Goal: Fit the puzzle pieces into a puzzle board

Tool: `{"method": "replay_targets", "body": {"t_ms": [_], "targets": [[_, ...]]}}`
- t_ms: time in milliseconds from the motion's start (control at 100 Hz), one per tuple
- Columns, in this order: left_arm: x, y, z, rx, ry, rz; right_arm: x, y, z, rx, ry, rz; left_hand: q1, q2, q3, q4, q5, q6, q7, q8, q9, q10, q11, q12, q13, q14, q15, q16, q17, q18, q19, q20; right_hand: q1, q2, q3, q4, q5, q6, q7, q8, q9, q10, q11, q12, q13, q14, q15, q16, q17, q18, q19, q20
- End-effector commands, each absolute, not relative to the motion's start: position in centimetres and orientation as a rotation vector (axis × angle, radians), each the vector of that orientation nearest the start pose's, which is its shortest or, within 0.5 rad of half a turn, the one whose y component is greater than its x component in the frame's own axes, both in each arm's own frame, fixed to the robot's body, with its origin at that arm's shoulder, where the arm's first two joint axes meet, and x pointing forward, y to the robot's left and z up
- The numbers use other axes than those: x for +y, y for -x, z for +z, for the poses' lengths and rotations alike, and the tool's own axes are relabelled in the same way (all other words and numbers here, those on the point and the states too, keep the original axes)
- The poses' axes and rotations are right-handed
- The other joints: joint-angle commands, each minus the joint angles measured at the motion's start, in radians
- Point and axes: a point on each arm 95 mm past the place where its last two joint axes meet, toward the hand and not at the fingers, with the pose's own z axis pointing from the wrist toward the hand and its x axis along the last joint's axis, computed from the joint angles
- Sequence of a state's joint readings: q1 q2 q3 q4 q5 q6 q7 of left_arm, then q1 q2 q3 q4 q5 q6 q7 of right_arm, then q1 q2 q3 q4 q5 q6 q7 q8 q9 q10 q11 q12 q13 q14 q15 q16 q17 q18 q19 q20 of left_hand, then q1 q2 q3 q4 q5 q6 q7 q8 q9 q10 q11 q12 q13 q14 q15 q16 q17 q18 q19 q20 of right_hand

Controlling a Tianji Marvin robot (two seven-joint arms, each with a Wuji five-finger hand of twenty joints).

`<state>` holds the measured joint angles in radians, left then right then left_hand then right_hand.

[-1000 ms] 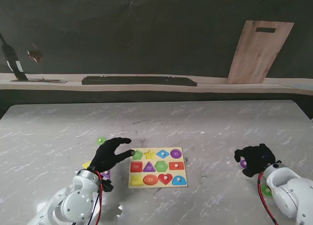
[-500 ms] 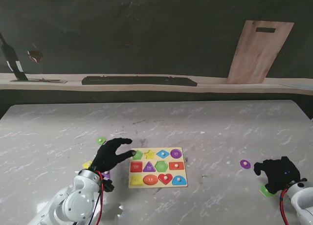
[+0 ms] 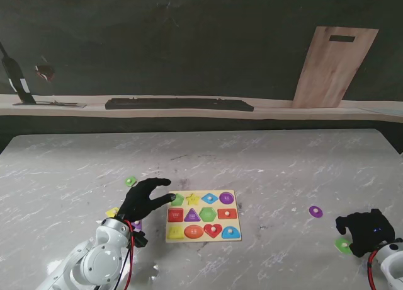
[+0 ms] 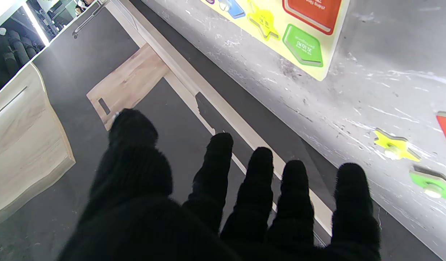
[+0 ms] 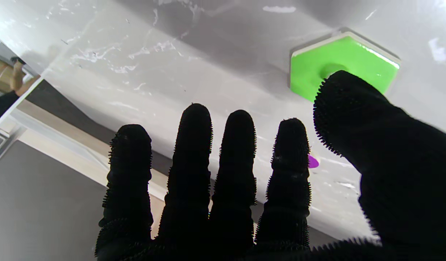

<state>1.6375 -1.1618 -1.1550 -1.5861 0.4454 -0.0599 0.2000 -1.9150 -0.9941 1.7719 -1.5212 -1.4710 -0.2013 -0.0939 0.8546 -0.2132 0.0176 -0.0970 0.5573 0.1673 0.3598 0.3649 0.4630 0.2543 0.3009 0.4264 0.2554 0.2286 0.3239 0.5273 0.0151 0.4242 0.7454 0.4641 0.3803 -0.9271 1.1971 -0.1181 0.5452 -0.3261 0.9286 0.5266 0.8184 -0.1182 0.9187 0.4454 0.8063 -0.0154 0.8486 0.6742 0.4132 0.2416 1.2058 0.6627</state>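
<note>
The yellow puzzle board [image 3: 201,239] lies near me, at the centre, with coloured shapes seated in its slots. My left hand [image 3: 143,200] hovers open by the board's far left corner, fingers spread over the green pentagon [image 4: 303,45]. My right hand [image 3: 365,230] is open at the near right. A loose green hexagon piece [image 3: 342,244] lies on the table just to its left. In the right wrist view the thumb [image 5: 353,105] overlaps the green hexagon [image 5: 344,58] without gripping it. A loose purple piece [image 3: 315,211] lies farther out.
Loose pieces lie around my left hand: a green one [image 3: 130,181] farther from me, a yellow one [image 3: 112,212] and a purple one [image 3: 136,224] by the wrist. A wooden board [image 3: 332,66] leans on the back wall behind a ledge.
My right hand has drawn back toward me and to the right, uncovering the purple piece, and now sits beside the green hexagon. My left hand has stayed still.
</note>
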Motion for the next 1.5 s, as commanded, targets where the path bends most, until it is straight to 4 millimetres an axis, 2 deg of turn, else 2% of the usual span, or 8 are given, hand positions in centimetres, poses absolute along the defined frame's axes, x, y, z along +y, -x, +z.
{"method": "replay_targets", "body": {"t_ms": [0,510,670,870,1010,1120,1280,1490], "targets": [[-3.3,-37.2,-35.1,1.06,1.739,-1.921,-22.9,-31.3,-36.1,1.672,-1.004,0.768,0.007,0.031,-0.043,0.036,0.024,-0.025,-0.02,-0.004,0.008,-0.001,-0.014,-0.011,0.004,-0.022,-0.022,-0.009,-0.015,-0.08,-0.009,0.009,0.013,-0.021,0.043,-0.029,0.026,-0.031,0.028,0.01,0.035,-0.026,-0.006,-0.01,0.027,-0.011,-0.005,-0.005,0.009,0.007,-0.009,0.018],[-3.4,-37.2,-35.0,1.057,1.741,-1.921,-22.4,-31.5,-36.6,1.665,-1.026,0.779,0.008,0.029,-0.042,0.036,0.025,-0.025,-0.018,-0.003,0.009,-0.002,-0.014,-0.011,0.005,-0.022,-0.022,-0.008,-0.014,-0.079,-0.009,0.009,0.007,0.016,0.032,-0.028,0.078,-0.035,0.046,0.014,0.077,-0.032,-0.013,-0.014,0.051,-0.01,-0.001,0.0,0.021,0.014,-0.013,0.015],[-3.4,-37.2,-35.1,1.059,1.746,-1.918,-22.4,-31.6,-37.0,1.659,-1.033,0.778,0.008,0.03,-0.042,0.036,0.024,-0.025,-0.019,-0.003,0.007,-0.003,-0.015,-0.011,0.004,-0.023,-0.022,-0.009,-0.015,-0.079,-0.009,0.009,0.043,0.011,0.016,-0.134,0.092,-0.07,0.107,-0.092,0.104,-0.034,-0.016,-0.039,0.052,-0.012,0.0,0.001,0.022,0.012,-0.011,0.012],[-3.5,-37.3,-35.1,1.061,1.748,-1.914,-22.5,-31.7,-37.5,1.649,-1.044,0.777,0.008,0.03,-0.042,0.036,0.023,-0.024,-0.02,-0.004,0.008,-0.003,-0.014,-0.011,0.004,-0.022,-0.023,-0.009,-0.015,-0.079,-0.009,0.009,0.07,0.001,0.007,-0.179,0.125,-0.115,0.175,-0.147,0.158,-0.037,-0.017,-0.063,0.064,-0.014,0.008,0.002,0.027,0.015,-0.007,0.01],[-3.5,-37.3,-35.1,1.064,1.753,-1.91,-22.4,-31.7,-37.9,1.639,-1.055,0.782,0.007,0.031,-0.042,0.036,0.023,-0.026,-0.021,-0.004,0.007,-0.003,-0.015,-0.011,0.003,-0.023,-0.023,-0.009,-0.014,-0.08,-0.009,0.01,0.095,0.03,-0.002,-0.186,0.178,-0.166,0.24,-0.191,0.224,-0.039,-0.017,-0.079,0.086,-0.018,0.021,0.003,0.039,0.013,0.0,0.007],[-3.5,-37.4,-35.1,1.063,1.754,-1.91,-22.4,-31.7,-38.2,1.63,-1.075,0.786,0.007,0.031,-0.043,0.036,0.024,-0.025,-0.02,-0.004,0.006,-0.002,-0.015,-0.011,0.003,-0.023,-0.023,-0.009,-0.015,-0.08,-0.009,0.009,0.113,0.069,-0.012,-0.185,0.225,-0.163,0.248,-0.207,0.267,-0.029,-0.026,-0.092,0.102,-0.016,0.029,0.004,0.046,0.015,0.005,0.005],[-3.6,-37.4,-35.1,1.064,1.754,-1.909,-22.3,-31.7,-38.3,1.627,-1.099,0.792,0.007,0.031,-0.043,0.036,0.023,-0.024,-0.02,-0.004,0.006,-0.003,-0.015,-0.011,0.002,-0.023,-0.024,-0.009,-0.015,-0.081,-0.01,0.009,0.119,0.055,0.001,-0.178,0.251,-0.152,0.25,-0.214,0.285,-0.017,-0.027,-0.095,0.114,-0.007,0.036,0.006,0.053,0.023,0.01,0.004],[-3.6,-37.4,-35.1,1.065,1.754,-1.91,-22.0,-31.9,-37.9,1.598,-1.102,0.854,0.007,0.03,-0.042,0.036,0.024,-0.025,-0.019,-0.003,0.007,-0.004,-0.014,-0.01,0.003,-0.024,-0.023,-0.008,-0.015,-0.08,-0.01,0.01,0.117,0.0,0.061,-0.171,0.276,-0.122,0.256,-0.209,0.295,0.011,-0.002,-0.092,0.136,0.012,0.066,0.019,0.073,0.03,0.029,0.008]]}}
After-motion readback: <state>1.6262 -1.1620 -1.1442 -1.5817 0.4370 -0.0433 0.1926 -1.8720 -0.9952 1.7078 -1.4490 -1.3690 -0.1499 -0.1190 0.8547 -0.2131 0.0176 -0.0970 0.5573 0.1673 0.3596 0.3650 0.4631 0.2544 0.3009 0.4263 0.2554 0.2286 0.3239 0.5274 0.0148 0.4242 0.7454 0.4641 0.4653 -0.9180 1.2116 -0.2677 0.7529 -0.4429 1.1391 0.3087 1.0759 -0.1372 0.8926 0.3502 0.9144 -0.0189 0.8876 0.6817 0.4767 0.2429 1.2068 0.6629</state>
